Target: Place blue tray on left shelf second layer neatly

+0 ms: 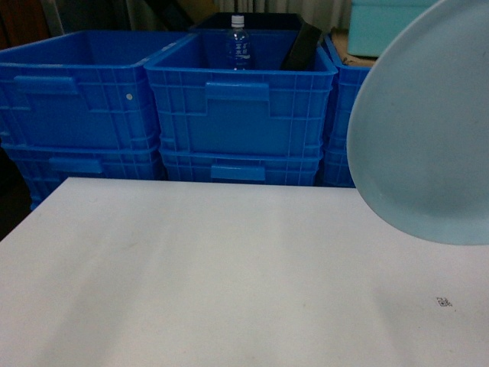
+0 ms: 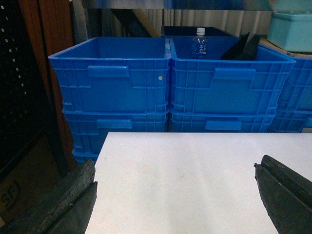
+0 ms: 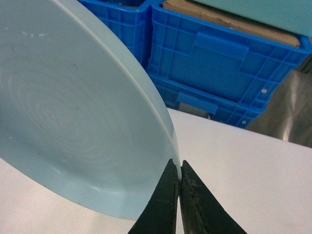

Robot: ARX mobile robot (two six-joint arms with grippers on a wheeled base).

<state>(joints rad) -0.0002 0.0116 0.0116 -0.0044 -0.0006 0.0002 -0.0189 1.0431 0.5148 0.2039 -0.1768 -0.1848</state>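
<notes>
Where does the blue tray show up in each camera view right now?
Head: blue tray fills the right edge, lifted above the white table.
Left wrist: not in view.
Right wrist: tray fills the left, rim pinched by the right end effector.
Shared landmark: blue crates.

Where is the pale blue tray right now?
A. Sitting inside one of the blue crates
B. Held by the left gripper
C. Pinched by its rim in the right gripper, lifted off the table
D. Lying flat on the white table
C: the right gripper is shut on the rim of the tray, which stands tilted above the table; the left gripper is open and holds nothing.
</notes>
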